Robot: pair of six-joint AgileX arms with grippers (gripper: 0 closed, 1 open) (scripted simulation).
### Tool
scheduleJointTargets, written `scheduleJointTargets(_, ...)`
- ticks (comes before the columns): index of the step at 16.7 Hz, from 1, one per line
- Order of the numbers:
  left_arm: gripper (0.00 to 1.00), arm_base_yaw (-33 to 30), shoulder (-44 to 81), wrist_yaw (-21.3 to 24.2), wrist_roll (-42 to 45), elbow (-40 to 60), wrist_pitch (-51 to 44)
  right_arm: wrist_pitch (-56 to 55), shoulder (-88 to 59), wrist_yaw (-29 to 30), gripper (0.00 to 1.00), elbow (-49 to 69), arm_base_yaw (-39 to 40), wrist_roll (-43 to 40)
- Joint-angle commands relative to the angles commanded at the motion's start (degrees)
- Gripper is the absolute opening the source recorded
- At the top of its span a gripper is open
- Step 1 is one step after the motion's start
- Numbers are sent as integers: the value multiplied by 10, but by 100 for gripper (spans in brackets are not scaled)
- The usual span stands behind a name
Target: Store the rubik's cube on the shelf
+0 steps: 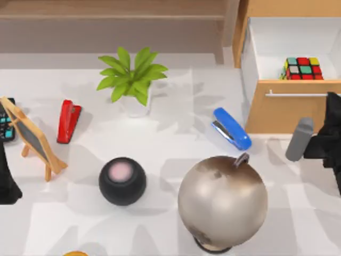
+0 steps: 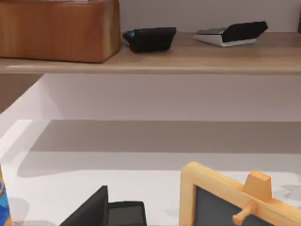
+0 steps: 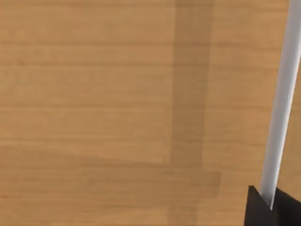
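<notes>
The rubik's cube [image 1: 302, 69] lies inside the open white drawer [image 1: 277, 42] of the orange-tan cabinet at the back right. The drawer's wooden front carries a silver handle [image 1: 295, 94]. My right gripper [image 1: 330, 120] is at the table's right edge, just in front of that drawer front. In the right wrist view the wood fills the frame, with the handle [image 3: 282, 94] very close. The shelf [image 1: 112, 16] runs along the back of the table; in the left wrist view its board [image 2: 197, 61] holds a wooden box and dark items. My left gripper [image 1: 6, 184] is parked at the left edge.
On the table stand a potted plant [image 1: 133, 77], a red stapler [image 1: 68, 121], a blue stapler [image 1: 232, 128], a black speaker [image 1: 122, 181], a large globe [image 1: 222, 201] and a small chalkboard easel [image 1: 32, 136]. The grey cylinder [image 1: 300, 140] is part of the right arm.
</notes>
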State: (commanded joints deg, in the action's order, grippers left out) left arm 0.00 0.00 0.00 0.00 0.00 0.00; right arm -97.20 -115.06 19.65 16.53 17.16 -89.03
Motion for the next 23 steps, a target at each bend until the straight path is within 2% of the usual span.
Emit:
scheduleJointTargets(5, 100, 0, 0, 0, 0, 0, 0, -9, 6, 5, 0, -10, 8, 2)
scheduleJointTargets(18, 100, 0, 0, 0, 0, 0, 0, -9, 6, 5, 98, -10, 8, 2)
scheduleJointTargets(23, 100, 0, 0, 0, 0, 0, 0, -9, 6, 5, 100, -10, 8, 2)
